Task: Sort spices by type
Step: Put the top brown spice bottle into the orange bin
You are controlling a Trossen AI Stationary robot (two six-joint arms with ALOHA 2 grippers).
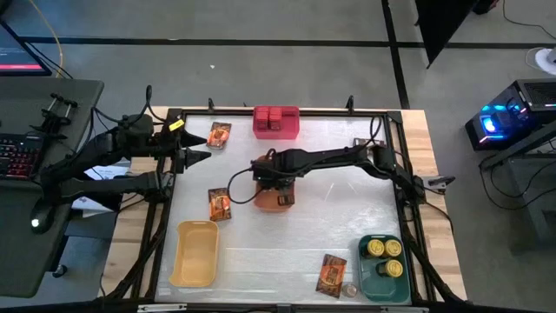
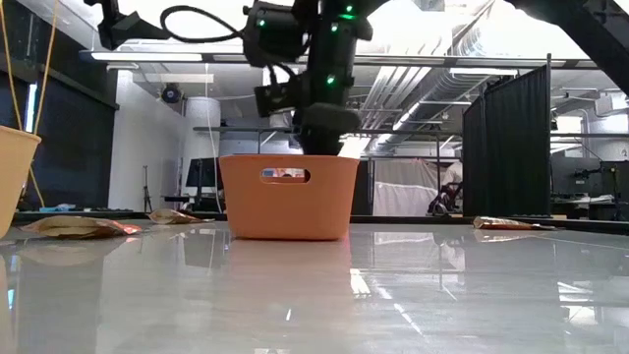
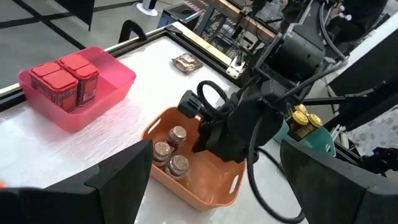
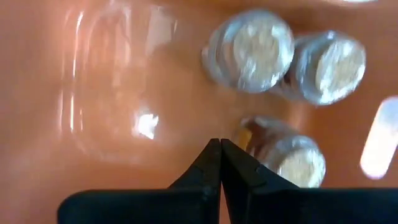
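My right gripper (image 4: 220,148) hangs shut inside the orange bin (image 1: 274,198), just above three pale-lidded jars (image 4: 255,46) that stand on the bin's floor. It holds nothing. The left wrist view shows it from the side (image 3: 208,140) next to the jars (image 3: 171,151). My left gripper (image 1: 201,148) waits open at the table's left edge. Red boxes (image 1: 275,117) sit in the pink bin (image 1: 294,130). Yellow-topped tins (image 1: 385,252) stand in the green bin (image 1: 372,276). Orange-brown packets lie flat on the table (image 1: 219,135) (image 1: 219,204) (image 1: 331,274).
An empty yellow bin (image 1: 195,252) sits near the left front. One small jar (image 1: 350,289) stands on the table beside the green bin. Another packet (image 1: 362,142) lies near the far right edge. A metal frame (image 1: 400,156) borders the table.
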